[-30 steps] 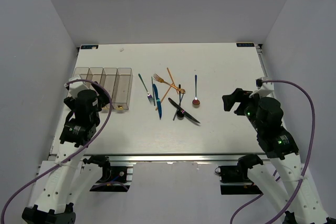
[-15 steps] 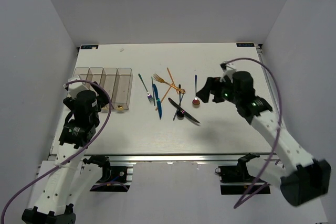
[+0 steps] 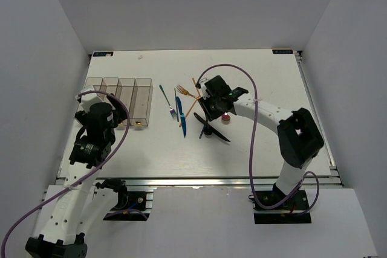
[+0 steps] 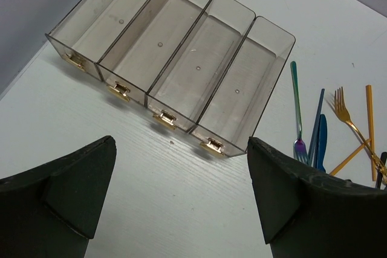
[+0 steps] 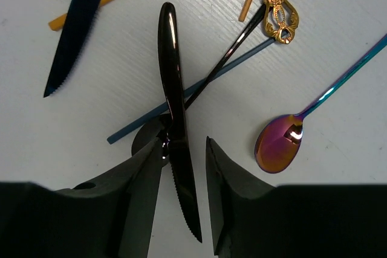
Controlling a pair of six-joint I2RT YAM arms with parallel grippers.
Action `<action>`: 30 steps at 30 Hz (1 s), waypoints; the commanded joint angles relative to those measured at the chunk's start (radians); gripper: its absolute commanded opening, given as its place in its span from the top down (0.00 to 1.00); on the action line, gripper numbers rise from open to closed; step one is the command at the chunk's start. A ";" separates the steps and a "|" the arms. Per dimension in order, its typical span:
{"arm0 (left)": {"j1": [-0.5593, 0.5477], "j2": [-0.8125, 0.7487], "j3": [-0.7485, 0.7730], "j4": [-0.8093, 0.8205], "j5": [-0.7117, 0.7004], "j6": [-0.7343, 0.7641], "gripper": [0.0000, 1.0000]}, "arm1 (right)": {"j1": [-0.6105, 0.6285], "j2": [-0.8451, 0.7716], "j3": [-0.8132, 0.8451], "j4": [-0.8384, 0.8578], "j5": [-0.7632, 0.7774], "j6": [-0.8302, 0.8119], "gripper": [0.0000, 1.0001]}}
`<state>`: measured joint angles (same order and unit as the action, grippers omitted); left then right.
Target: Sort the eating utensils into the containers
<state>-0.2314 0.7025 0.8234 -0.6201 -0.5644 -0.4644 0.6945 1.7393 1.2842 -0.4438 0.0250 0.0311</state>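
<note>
The black knife [image 5: 170,58] is below the right gripper [image 5: 183,149], jaws narrowly apart and unclamped, ready for pinching; the left gripper [image 4: 181,146] is held wide apart before the containers [image 4: 181,46].

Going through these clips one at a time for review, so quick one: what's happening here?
The right gripper is low over the table, jaws lined up above the black knife, with a gap showing between them, so no grip yet. The left gripper hangs open near the containers, which look empty. The rest of the cutlery, such as the iridescent spoon, lies loose beside the knife.
</note>
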 commanded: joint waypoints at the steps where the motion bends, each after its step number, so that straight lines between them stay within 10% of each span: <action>1: 0.000 0.011 -0.012 0.011 0.017 0.010 0.02 | 0.020 0.038 0.070 -0.047 0.052 -0.077 0.60; 30: -0.002 0.028 -0.012 0.017 0.037 0.017 0.02 | 0.060 0.262 0.159 -0.049 0.053 -0.166 0.72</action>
<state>-0.2314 0.7322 0.8124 -0.6189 -0.5362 -0.4557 0.7486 1.9903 1.4055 -0.4915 0.0761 -0.1169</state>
